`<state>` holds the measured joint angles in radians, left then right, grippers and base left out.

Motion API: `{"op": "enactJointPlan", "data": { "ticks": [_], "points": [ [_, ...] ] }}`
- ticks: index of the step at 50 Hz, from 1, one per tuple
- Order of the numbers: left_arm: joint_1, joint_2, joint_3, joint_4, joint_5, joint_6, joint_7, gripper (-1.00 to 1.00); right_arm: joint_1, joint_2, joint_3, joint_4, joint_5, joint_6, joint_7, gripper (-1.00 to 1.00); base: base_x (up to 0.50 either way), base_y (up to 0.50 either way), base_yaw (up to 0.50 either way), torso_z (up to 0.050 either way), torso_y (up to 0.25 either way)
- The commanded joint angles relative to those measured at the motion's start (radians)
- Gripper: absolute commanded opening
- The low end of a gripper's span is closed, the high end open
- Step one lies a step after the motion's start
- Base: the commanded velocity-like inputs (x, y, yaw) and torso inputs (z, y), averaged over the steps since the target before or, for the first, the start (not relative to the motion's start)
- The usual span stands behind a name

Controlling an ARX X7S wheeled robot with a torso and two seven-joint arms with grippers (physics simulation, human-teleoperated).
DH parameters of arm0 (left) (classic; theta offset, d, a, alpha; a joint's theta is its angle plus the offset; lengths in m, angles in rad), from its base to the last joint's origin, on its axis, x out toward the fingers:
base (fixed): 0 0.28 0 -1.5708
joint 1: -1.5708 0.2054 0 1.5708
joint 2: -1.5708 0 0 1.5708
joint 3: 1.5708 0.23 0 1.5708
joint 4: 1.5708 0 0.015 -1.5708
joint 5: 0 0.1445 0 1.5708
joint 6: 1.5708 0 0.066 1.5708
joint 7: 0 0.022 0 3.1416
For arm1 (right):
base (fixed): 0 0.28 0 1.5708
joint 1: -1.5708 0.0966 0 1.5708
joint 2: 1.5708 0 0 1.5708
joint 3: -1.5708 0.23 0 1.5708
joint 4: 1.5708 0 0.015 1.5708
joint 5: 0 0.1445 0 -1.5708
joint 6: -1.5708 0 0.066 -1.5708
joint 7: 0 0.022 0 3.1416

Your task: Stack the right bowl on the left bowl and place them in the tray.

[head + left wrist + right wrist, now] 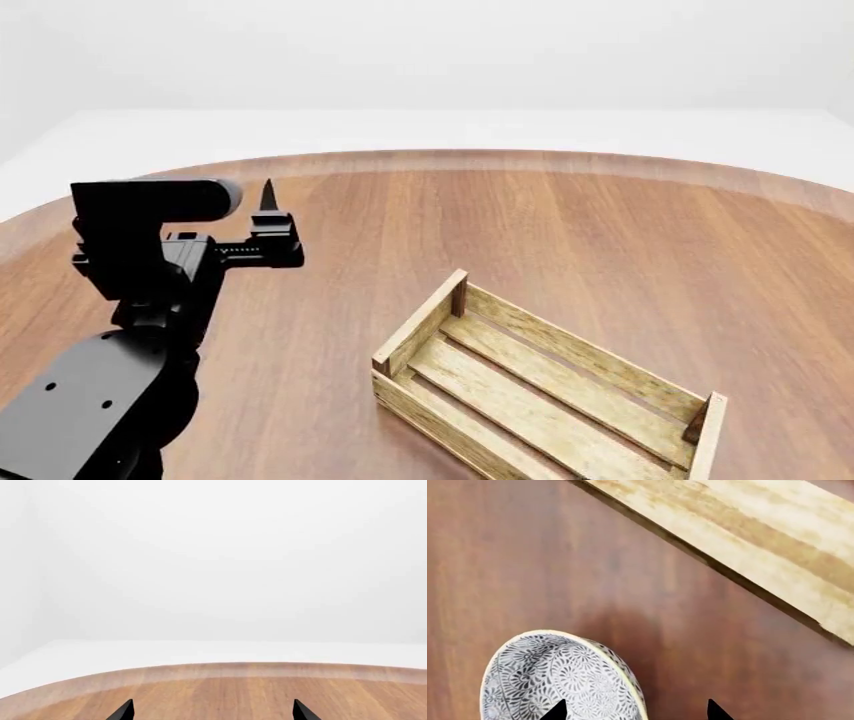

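Right gripper [635, 711] over patterned bowl [560, 677], fingers wide, nothing held.
Bowl lies beside the tray [740, 540]; I risk knocking its rim. Left gripper [212, 711] is spread, idle (second bowl unseen).

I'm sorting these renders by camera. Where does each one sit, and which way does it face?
Head view: high, looking down at the round brown wooden table and light-wood slatted tray; the black left arm shows.
Left wrist view: on the left arm, looking level across the table's edge to white walls; two black fingers show.
Right wrist view: straight down on a grey floral-patterned bowl; fingertips show.
Head and right wrist views share the tray.
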<state>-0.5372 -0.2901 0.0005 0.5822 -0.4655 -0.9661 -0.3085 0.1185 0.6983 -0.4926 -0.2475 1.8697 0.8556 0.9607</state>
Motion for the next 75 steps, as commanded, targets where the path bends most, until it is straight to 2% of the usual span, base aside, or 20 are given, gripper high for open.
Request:
{"op": "enactJointPlan", "data": {
  "ticks": [1,13,14,34,55,66,75],
  "points": [
    [0.002,-0.002,0.002,0.001,-0.004,0.002,-0.004,1.00,-0.010,-0.005,-0.006,0.026,-0.016,-0.004,-0.030,1.00,0.00,0.00,0.00,0.000,0.000],
    [0.005,-0.005,0.002,0.005,-0.011,0.004,-0.007,1.00,-0.016,-0.005,-0.009,0.038,-0.025,-0.010,-0.045,1.00,0.00,0.00,0.00,0.000,0.000],
    [0.005,-0.006,0.002,0.005,-0.012,0.004,-0.008,1.00,-0.016,-0.005,-0.009,0.038,-0.025,-0.010,-0.045,-1.00,0.00,0.00,0.00,0.000,0.000],
    [0.002,-0.009,0.004,0.000,-0.017,0.009,-0.015,1.00,-0.003,0.001,-0.014,0.006,-0.048,-0.013,-0.031,-1.00,0.00,0.00,0.00,0.000,0.000],
    [0.003,-0.014,0.003,0.000,-0.025,0.013,-0.023,1.00,0.026,0.014,-0.012,-0.124,0.015,0.011,-0.011,-1.00,0.00,0.00,0.00,0.000,0.000],
    [-0.001,-0.017,0.001,-0.004,-0.031,0.013,-0.026,1.00,0.080,0.033,-0.005,-0.248,0.094,0.014,0.082,-1.00,0.00,0.00,0.00,0.000,0.000],
    [-0.006,-0.019,0.003,-0.004,-0.035,0.011,-0.029,1.00,0.170,0.025,-0.010,-0.259,0.163,0.018,0.131,-1.00,0.00,0.00,0.00,0.000,0.000]
  ]
}}
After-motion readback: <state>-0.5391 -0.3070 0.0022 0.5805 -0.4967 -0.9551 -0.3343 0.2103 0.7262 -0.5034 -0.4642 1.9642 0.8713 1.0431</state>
